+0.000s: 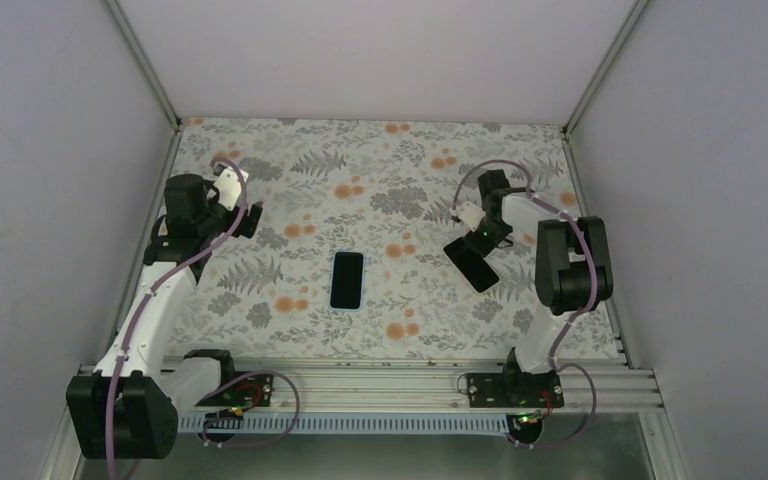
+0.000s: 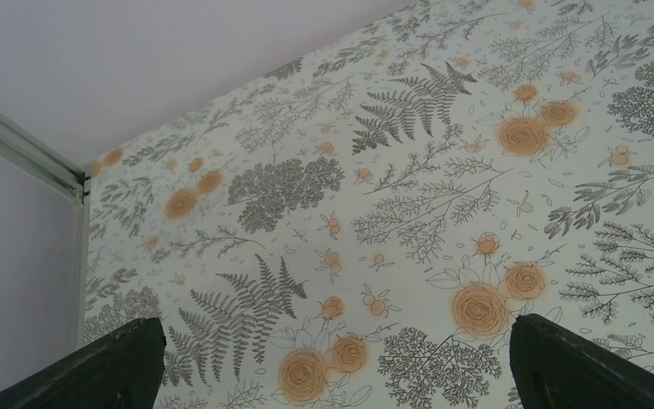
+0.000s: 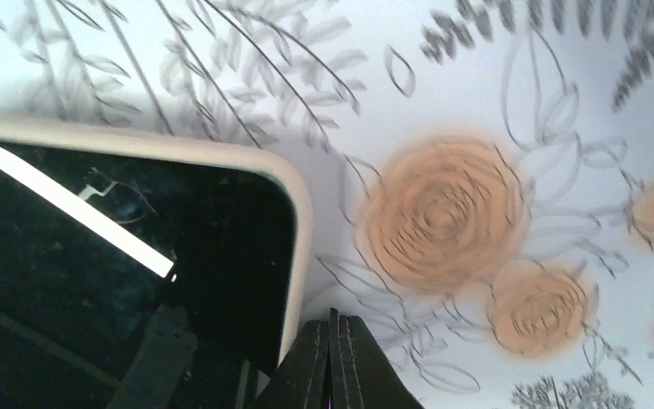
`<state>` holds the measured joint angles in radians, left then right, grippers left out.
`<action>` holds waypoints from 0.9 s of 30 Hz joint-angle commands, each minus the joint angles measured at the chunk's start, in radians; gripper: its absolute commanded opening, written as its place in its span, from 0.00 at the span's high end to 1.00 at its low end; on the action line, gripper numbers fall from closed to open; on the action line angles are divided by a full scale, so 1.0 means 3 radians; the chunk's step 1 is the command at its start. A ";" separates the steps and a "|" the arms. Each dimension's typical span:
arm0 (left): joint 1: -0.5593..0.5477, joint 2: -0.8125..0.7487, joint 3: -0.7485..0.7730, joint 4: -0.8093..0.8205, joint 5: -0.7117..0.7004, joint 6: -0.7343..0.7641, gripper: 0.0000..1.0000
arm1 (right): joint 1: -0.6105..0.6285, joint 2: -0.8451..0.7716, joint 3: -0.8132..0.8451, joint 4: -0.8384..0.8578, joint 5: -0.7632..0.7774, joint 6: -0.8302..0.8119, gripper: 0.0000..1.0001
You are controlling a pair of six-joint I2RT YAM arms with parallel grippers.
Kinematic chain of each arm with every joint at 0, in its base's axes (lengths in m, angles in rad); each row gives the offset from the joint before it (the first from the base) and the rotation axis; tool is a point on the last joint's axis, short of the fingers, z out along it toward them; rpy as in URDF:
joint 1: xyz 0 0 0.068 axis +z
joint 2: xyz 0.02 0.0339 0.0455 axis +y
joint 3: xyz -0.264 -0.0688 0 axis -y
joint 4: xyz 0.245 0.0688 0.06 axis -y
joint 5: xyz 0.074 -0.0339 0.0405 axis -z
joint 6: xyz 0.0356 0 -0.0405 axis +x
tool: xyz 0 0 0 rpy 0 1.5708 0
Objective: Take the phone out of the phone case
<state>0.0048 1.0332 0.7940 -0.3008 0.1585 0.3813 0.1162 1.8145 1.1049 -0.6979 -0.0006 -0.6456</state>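
Observation:
A dark phone-shaped slab with a pale bluish rim [image 1: 346,280] lies flat at the middle of the floral mat. A second glossy black slab [image 1: 474,266] lies at an angle by my right gripper [image 1: 474,236]. In the right wrist view it has a cream rim [image 3: 300,221] and fills the lower left. I cannot tell which slab is the phone and which the case. My right gripper [image 3: 334,362] is shut, its fingertips pressed together just right of that rim, with nothing visible between them. My left gripper [image 1: 247,217] is open and empty [image 2: 332,362] above bare mat at the far left.
The floral mat [image 1: 400,190] covers the table, with grey walls at the back and both sides. A metal rail [image 1: 360,380] runs along the near edge. In the left wrist view the back left corner post [image 2: 17,141] shows.

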 commanded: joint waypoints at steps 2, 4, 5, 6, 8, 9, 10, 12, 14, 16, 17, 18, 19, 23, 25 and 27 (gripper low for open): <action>0.0024 -0.0130 0.0008 -0.0078 -0.0024 0.0057 0.00 | 0.0338 0.0287 0.0012 -0.0141 -0.0408 0.0054 0.97; 0.0025 -0.0137 0.0007 -0.0079 -0.0030 0.0066 0.00 | 0.0489 0.0314 0.0030 -0.0107 -0.0452 0.0036 0.97; 0.0025 -0.0135 0.0004 -0.0078 -0.0025 0.0064 0.00 | 0.0569 0.0335 0.0052 -0.0106 -0.0484 0.0037 0.97; 0.0026 -0.0127 0.0014 -0.0081 -0.0016 0.0060 0.00 | 0.0639 0.0368 0.0092 -0.0131 -0.0528 0.0035 0.97; 0.0025 -0.0108 0.0038 -0.0095 0.0002 0.0046 0.00 | 0.0797 0.0454 0.0203 -0.0217 -0.0656 0.0053 0.97; 0.0025 -0.0101 0.0050 -0.0103 0.0008 0.0044 0.00 | 0.0909 0.0496 0.0269 -0.0287 -0.0727 0.0048 0.97; 0.0025 -0.0100 0.0060 -0.0113 0.0014 0.0041 0.00 | 0.0968 0.0538 0.0295 -0.0361 -0.0777 0.0046 0.97; 0.0024 -0.0115 0.0061 -0.0130 0.0010 0.0049 0.00 | 0.1164 0.0592 0.0301 -0.0501 -0.0820 0.0032 0.96; 0.0024 -0.0137 0.0042 -0.0140 -0.0005 0.0069 0.00 | 0.1314 0.0598 0.0223 -0.0687 -0.0896 -0.0014 0.96; 0.0024 -0.0154 0.0014 -0.0153 -0.0020 0.0094 0.00 | 0.1419 0.0509 0.0058 -0.0754 -0.0882 -0.0037 0.96; 0.0022 -0.0160 -0.0007 -0.0157 -0.0022 0.0107 0.00 | 0.1454 0.0420 -0.0031 -0.0762 -0.0860 -0.0036 0.96; 0.0022 -0.0164 -0.0030 -0.0153 -0.0027 0.0116 0.00 | 0.1466 0.0319 -0.0118 -0.0767 -0.0843 -0.0043 0.96; 0.0024 -0.0164 -0.0053 -0.0141 -0.0027 0.0123 0.00 | 0.1473 0.0170 -0.0190 -0.0771 -0.0848 -0.0045 0.96; 0.0025 -0.0101 -0.0100 -0.0097 0.0004 0.0116 0.00 | 0.1469 -0.0316 -0.0394 -0.0922 -0.0921 -0.0074 0.96; 0.0025 -0.0071 -0.0088 -0.0085 0.0032 0.0103 0.00 | 0.1473 -0.0527 -0.0460 -0.1041 -0.0924 -0.0035 0.96; 0.0023 -0.0059 -0.0067 -0.0069 0.0052 0.0086 0.00 | 0.1469 -0.0734 -0.0537 -0.1127 -0.0923 -0.0009 0.96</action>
<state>0.0048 1.0100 0.7738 -0.3321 0.1585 0.4076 0.5610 1.7061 0.9733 -0.9302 -0.2539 -0.6533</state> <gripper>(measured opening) 0.999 0.036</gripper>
